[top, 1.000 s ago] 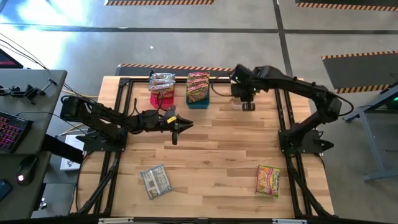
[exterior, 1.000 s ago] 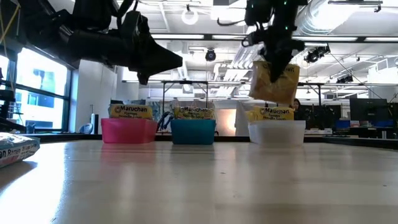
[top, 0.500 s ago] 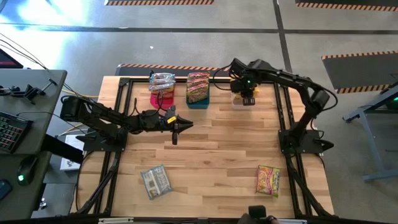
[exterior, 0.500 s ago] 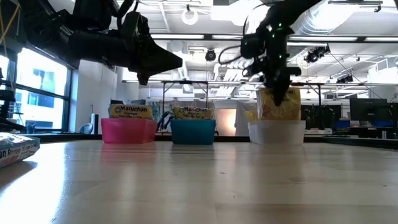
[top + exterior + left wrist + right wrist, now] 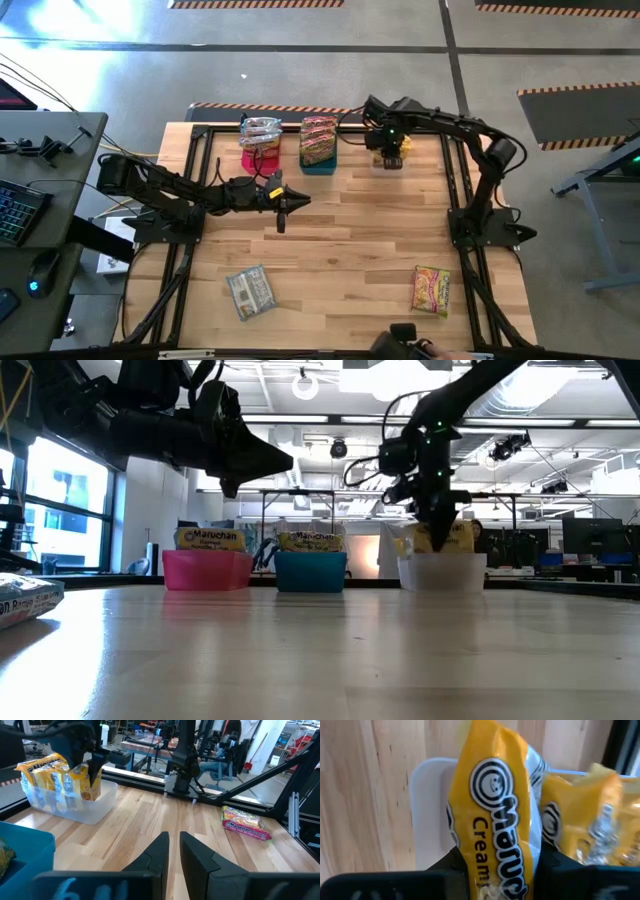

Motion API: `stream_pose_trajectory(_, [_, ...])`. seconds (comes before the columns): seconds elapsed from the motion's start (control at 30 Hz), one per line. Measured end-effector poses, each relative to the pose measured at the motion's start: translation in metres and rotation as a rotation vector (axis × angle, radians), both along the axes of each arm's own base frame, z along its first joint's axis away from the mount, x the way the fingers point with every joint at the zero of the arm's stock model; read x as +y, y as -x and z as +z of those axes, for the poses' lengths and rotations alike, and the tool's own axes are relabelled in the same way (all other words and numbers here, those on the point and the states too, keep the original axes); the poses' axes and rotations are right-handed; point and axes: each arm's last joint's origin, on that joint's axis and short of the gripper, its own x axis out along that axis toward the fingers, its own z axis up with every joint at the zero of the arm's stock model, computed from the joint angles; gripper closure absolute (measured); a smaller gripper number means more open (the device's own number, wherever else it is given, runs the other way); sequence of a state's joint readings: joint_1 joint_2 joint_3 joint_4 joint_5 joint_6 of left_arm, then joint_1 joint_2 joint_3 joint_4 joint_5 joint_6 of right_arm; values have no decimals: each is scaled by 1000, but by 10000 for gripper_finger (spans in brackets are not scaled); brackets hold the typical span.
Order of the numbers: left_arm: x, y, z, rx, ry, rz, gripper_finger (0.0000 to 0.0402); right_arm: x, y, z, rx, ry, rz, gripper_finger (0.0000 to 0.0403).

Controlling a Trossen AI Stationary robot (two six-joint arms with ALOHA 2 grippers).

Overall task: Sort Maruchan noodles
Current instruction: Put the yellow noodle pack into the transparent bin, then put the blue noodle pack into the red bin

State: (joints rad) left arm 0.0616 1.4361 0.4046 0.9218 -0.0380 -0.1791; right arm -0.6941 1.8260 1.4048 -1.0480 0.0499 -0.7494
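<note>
My right gripper [image 5: 390, 152] is at the table's far side, shut on a yellow Maruchan packet [image 5: 495, 810] and lowered into the clear bin [image 5: 445, 572], which holds other yellow packets [image 5: 42, 772]. The pink bin [image 5: 258, 155] holds silvery packets and the blue bin [image 5: 318, 160] holds orange-red ones. A grey packet [image 5: 250, 292] and an orange-red packet [image 5: 431, 290] lie flat on the near part of the table. My left gripper [image 5: 281, 212] hovers shut above the table's middle, touching nothing. My right gripper pinches the yellow packet's upper end [image 5: 492, 865] between its two fingers, coming from above and pointing down. The packet hangs upright below the fingers, and its lower part [image 5: 440, 545] is inside the clear bin, next to the other yellow packets.
The three bins stand in a row along the far edge. A black frame rail [image 5: 200, 180] runs along the table's sides. Bare wood lies between the bins and the two loose packets. A dark object [image 5: 400, 340] shows at the near edge.
My right gripper has moved toward the far edge and down, lowering the yellow packet from above the clear bin into it. It has stayed shut on the packet. A dark object has come into view at the near edge.
</note>
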Motion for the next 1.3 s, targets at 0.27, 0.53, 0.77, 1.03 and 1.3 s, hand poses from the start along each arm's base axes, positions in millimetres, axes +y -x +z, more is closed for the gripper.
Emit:
stream_pose_trajectory(0.27, [0,0,0,4,1,0,367,-2,-5,-13,48,16,-34,285])
stream_pose_trajectory(0.53, [0,0,-1,6,1,-1,367,8,-12,-11,64,45,-57,211])
stream_pose_trajectory(0.77, [0,0,-1,10,1,0,367,19,-11,4,86,122,-43,199])
stream_pose_trajectory(1.03, [0,0,-3,29,-6,-2,367,37,12,61,-78,217,-166,199])
stream_pose_trajectory(1.3, [3,3,-12,129,15,31,367,63,38,88,-386,216,-224,221])
